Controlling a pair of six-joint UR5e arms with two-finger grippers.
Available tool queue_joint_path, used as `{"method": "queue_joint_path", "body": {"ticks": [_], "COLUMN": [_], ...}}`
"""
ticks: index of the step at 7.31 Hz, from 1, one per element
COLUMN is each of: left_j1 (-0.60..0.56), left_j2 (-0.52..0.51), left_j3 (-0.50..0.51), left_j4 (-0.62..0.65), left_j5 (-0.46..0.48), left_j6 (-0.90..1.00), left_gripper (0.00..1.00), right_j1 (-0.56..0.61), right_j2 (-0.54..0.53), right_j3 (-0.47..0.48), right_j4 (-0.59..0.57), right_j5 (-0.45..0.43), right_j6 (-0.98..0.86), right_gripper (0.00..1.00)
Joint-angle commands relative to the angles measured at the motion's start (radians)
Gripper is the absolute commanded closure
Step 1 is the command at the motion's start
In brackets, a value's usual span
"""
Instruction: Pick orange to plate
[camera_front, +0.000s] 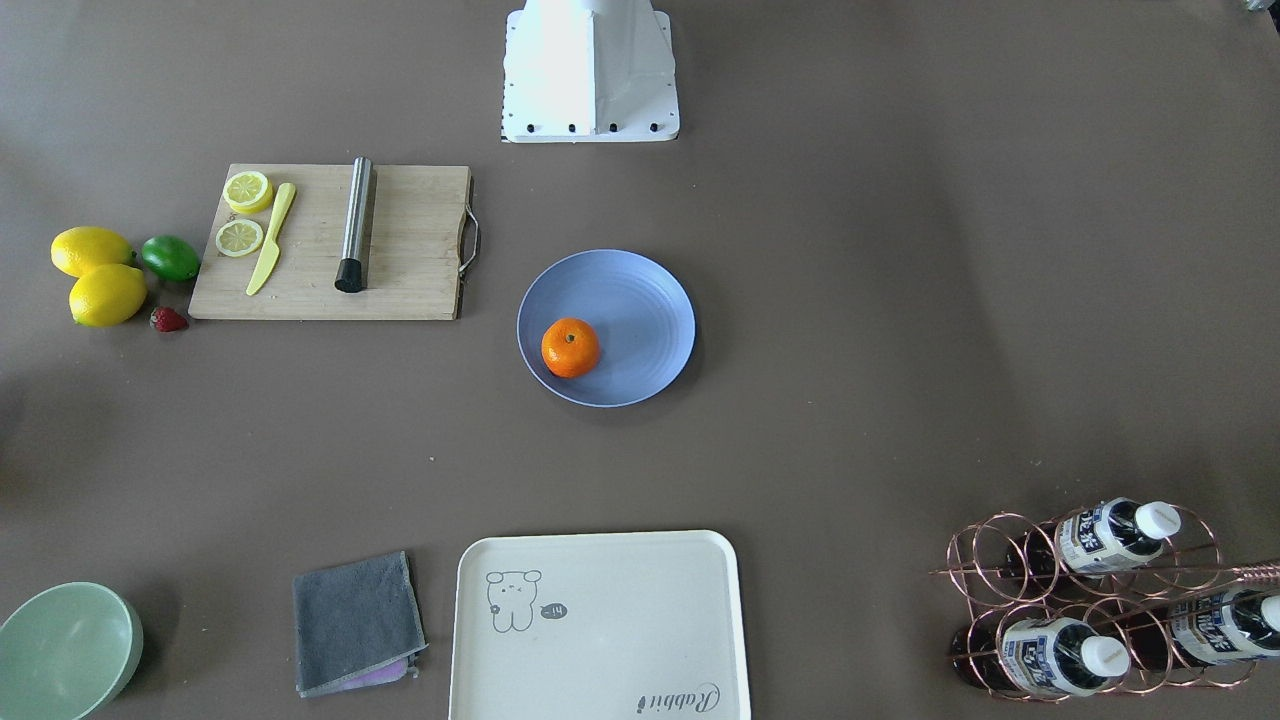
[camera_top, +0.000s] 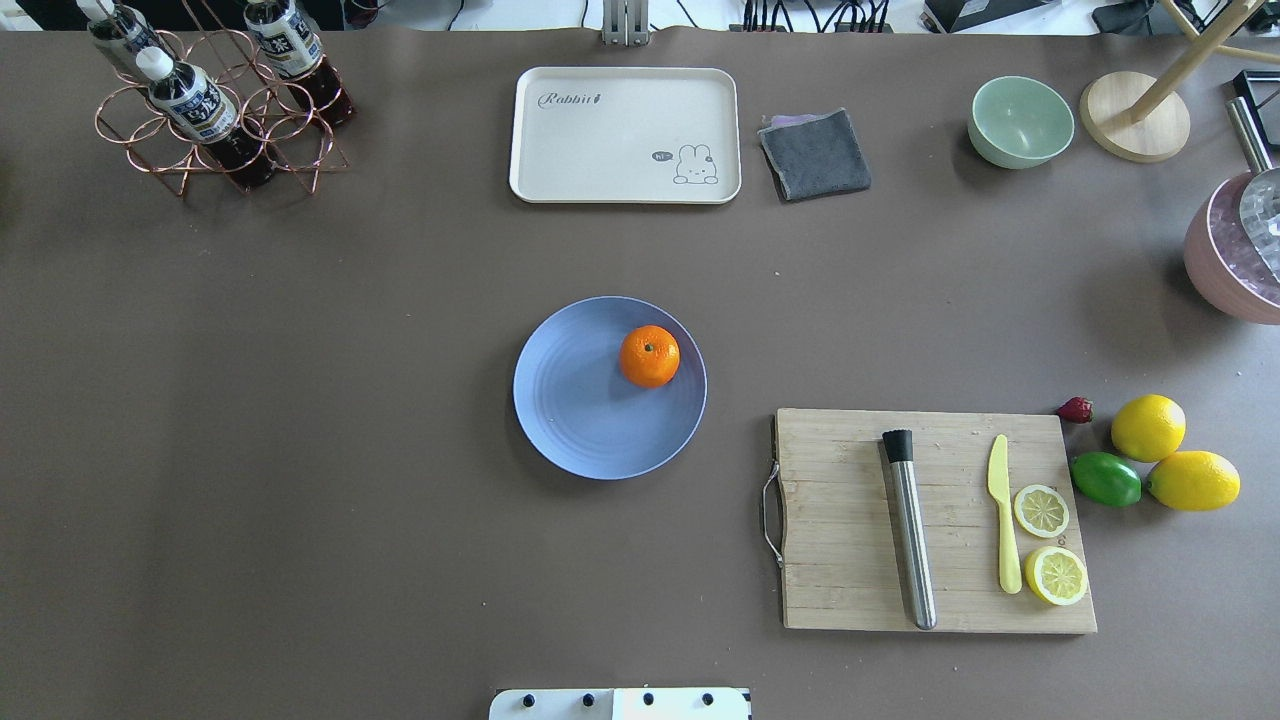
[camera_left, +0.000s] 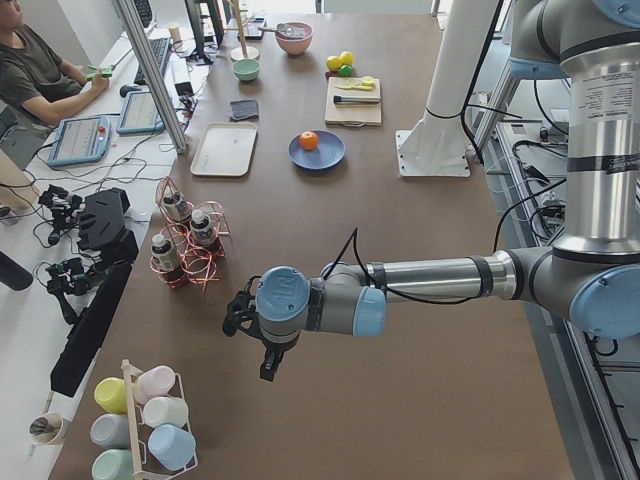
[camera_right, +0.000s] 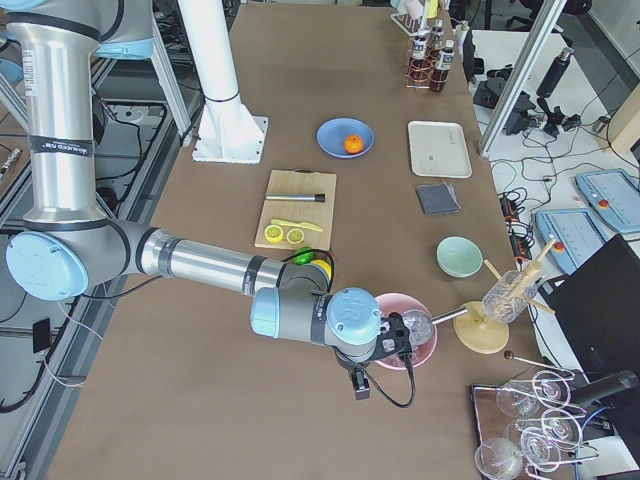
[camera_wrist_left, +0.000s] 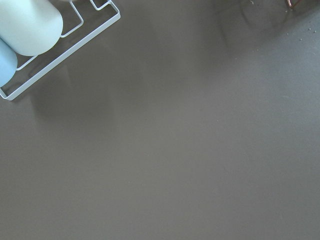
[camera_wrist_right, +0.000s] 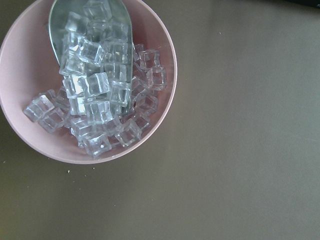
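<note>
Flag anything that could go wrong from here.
1. The orange sits off-centre on the plate, near its rim. Being round, it might roll off if jolted.
2. The right tool hangs close to the pink ice bowl, so a careless swing could knock it.
</note>
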Motion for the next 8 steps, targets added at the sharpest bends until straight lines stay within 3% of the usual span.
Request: {"method": "queue_joint_path", "body": {"ticks": [1,8], "left_j1": [0.007,0.034], "left_j2": [0.002,0.008], "left_j3": [0.007,0.046], "left_j4": [-0.001,-0.080], "left_j5": [0.003,-0.006], "left_j6": [0.001,-0.002], "left_gripper": [0.02,0.02], "right_j1": [0.003,-0.080], "right_j2": [-0.004,0.014], "right_j3": [0.020,0.024], "right_j4": [0.001,-0.076], "right_j5": [-0.002,-0.008], "right_j6": [-0.002,-0.001], "right_gripper": [0.00,0.00]}}
